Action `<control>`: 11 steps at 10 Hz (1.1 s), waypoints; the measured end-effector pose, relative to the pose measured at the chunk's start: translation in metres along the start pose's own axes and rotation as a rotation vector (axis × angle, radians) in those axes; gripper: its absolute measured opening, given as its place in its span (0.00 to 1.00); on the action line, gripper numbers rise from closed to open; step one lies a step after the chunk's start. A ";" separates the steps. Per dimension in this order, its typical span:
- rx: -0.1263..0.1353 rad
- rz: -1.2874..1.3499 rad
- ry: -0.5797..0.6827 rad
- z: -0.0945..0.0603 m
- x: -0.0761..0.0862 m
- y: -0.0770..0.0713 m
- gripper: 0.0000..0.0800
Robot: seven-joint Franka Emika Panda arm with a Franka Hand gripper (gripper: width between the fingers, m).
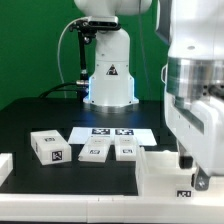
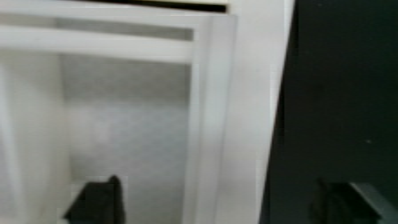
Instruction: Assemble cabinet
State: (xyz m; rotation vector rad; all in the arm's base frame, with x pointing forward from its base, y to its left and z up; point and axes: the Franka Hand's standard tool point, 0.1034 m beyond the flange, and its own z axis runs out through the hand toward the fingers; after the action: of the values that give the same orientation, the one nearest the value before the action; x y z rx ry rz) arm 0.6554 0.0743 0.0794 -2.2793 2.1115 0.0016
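The cabinet point(image 1: 158, 168), a large white boxy body with a tag on its front face, lies at the front of the exterior view's right. My gripper point(image 1: 194, 171) hangs right over its right end, fingers down at the part. In the wrist view the cabinet point(image 2: 125, 110) fills most of the picture, showing inner walls. The gripper point(image 2: 228, 205) is open: one dark finger point(image 2: 98, 200) is over the white inside and the other finger point(image 2: 361, 203) is over the black table, with the cabinet's side wall point(image 2: 249, 120) between them, untouched.
Three small white tagged blocks point(image 1: 50, 148) point(image 1: 93, 151) point(image 1: 126, 150) lie in a row on the black table. The marker board point(image 1: 110, 133) lies behind them. The robot base point(image 1: 108, 75) stands at the back. Another white part point(image 1: 5, 166) shows at the left edge.
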 end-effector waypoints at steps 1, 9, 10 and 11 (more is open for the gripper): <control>-0.003 0.010 -0.008 -0.007 0.003 0.008 0.76; -0.043 0.046 -0.020 -0.001 0.002 0.072 1.00; -0.040 0.037 -0.019 -0.001 0.002 0.070 1.00; -0.041 0.037 -0.019 -0.001 0.002 0.070 1.00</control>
State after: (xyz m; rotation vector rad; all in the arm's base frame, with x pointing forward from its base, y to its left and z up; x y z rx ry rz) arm 0.5854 0.0672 0.0783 -2.2524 2.1638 0.0677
